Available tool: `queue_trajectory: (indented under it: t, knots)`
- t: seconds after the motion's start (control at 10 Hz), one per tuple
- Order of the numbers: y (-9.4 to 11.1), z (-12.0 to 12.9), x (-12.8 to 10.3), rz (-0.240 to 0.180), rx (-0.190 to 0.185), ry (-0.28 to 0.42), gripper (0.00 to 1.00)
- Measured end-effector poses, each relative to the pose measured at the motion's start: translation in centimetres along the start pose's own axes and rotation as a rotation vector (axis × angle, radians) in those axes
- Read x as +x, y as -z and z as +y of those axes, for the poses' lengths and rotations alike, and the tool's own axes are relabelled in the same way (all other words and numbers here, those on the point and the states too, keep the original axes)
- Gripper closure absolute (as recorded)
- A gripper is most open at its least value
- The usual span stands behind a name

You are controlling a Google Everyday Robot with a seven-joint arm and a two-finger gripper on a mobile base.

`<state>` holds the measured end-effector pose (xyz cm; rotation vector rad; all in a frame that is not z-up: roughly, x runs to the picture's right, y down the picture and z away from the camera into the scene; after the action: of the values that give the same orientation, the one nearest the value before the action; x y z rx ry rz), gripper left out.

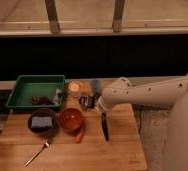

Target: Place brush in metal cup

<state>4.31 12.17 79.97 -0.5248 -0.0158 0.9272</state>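
Note:
My gripper (pixel 99 104) is shut on the brush (pixel 104 128), over the wooden board. The brush's black handle hangs down toward the front and its small pale head (pixel 94 85) points up behind the gripper. The metal cup (pixel 85 101) stands just left of the gripper, between the pale yellowish cup (pixel 75 87) and the orange bowl (pixel 71 119). The gripper partly hides it. The brush is beside the cup, not in it.
A green tray (pixel 22 82) with dark items sits at the back left. A dark bowl (pixel 41 121) holds a blue-grey block. A silver fork (pixel 37 151) lies at the front left, and an orange piece (pixel 79 134) lies by the orange bowl. The wooden board (pixel 122 150) ends at the right.

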Motion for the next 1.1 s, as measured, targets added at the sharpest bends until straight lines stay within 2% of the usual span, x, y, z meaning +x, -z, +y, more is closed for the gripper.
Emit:
queue_trajectory:
  t: [0.3, 0.5, 0.7, 0.9, 1.1]
  knots:
    - [-0.1, 0.2, 0.1, 0.010, -0.002, 0.002, 0.94]
    - [-1.2, -0.2, 1.7, 0.088, -0.014, -0.021, 0.94]
    - [-3.0, -0.6, 2.7, 0.129, -0.014, -0.013, 0.94]
    - [-3.7, -0.4, 1.6, 0.153, -0.012, 0.007, 0.94]
    - [-3.3, -0.2, -0.2, 0.153, -0.001, 0.035, 0.94]
